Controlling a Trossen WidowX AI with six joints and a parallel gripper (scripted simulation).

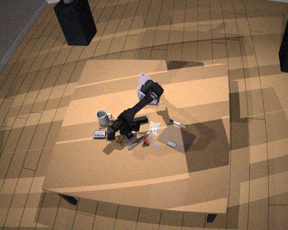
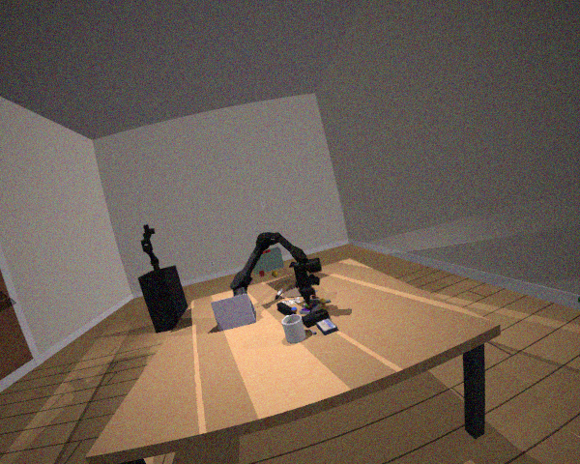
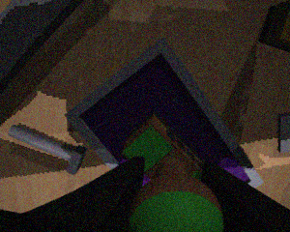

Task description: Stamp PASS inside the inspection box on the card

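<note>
My gripper is shut on the PASS stamp, whose brown body and round green top show in the wrist view. The stamp's green-marked block is over the near part of the ink pad, a dark purple square with a grey rim. Whether the stamp touches the pad is hidden. The white card lies to the right of the gripper in the top view; its box and any print are too small to read.
A mug and a blue and white box stand left of the pad. A red-topped object, grey bars and a marker lie to the right. A yellowish object is beside the pad. A grey bolt-like piece lies close by.
</note>
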